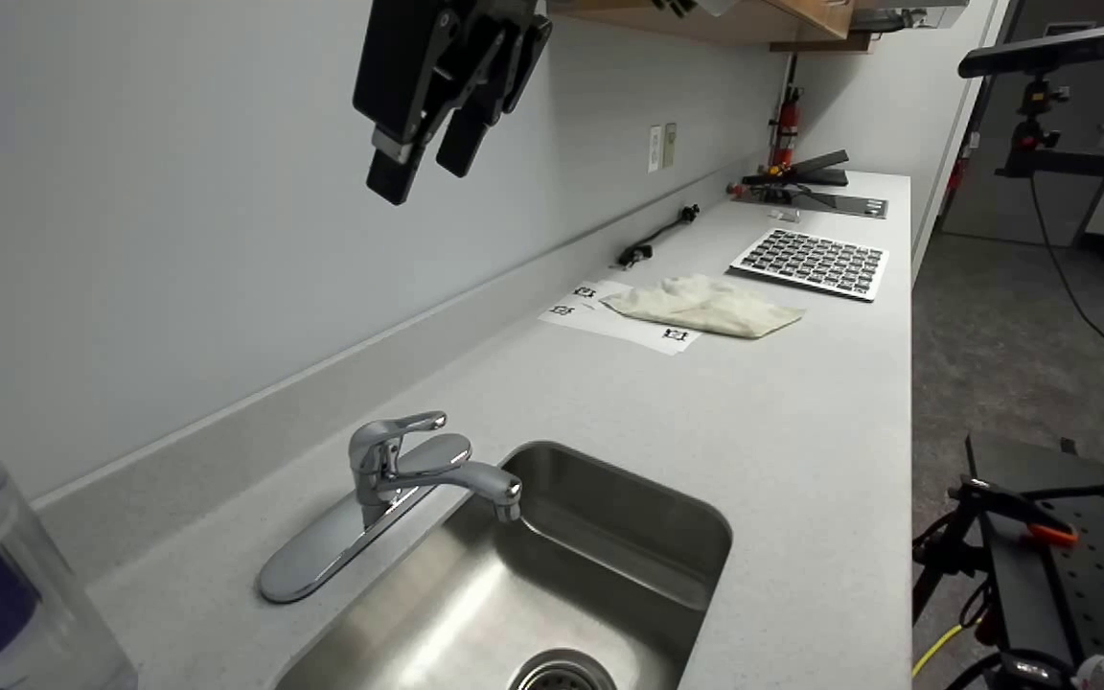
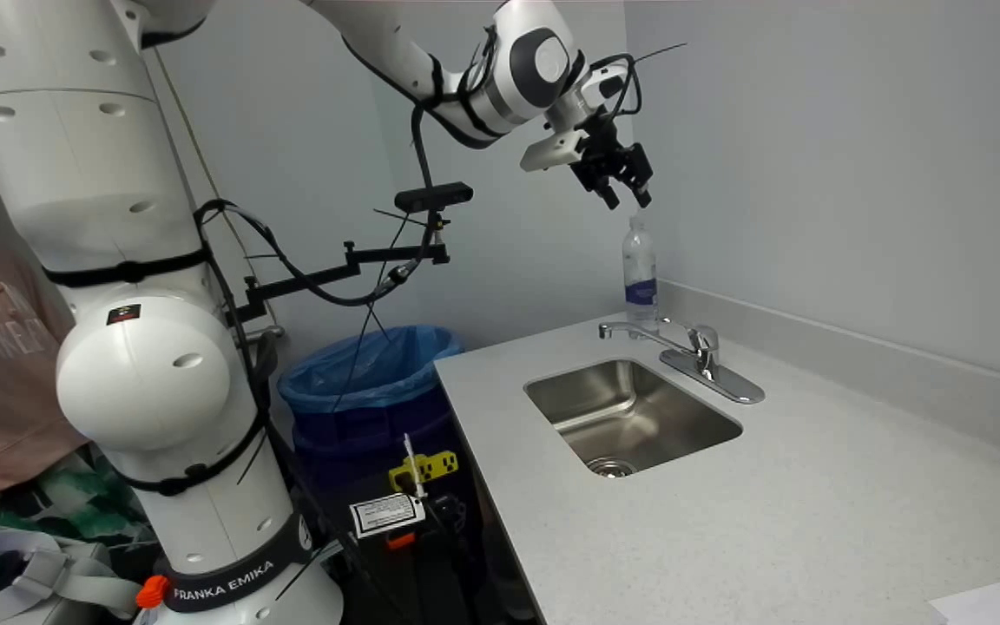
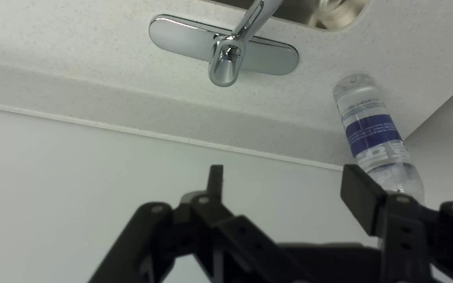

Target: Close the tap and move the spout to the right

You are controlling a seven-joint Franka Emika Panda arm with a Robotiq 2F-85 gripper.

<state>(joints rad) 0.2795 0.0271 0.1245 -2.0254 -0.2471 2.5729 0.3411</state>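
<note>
Spread well apart, nothing between: fingers [image 3: 362,196]. Well below them: tap [image 1: 372,465] and, stretched out over sink [image 1: 633,541], spout [image 1: 471,476]. Reckoned fixed, rigid, smooth, probably slippery, hardly fragile; not for lifting. Expect light travel in lever [image 1: 418,422], stiffer swing in spout. Best pressed down at lever's free end, then pushed sideways near spout's tip. Cut off at top edge of wrist view: spout's far end. Hard to part there: lever from spout. Partly hidden behind a finger: bottle [image 3: 372,131]. Cannot tell from lever whether on or off.
</note>
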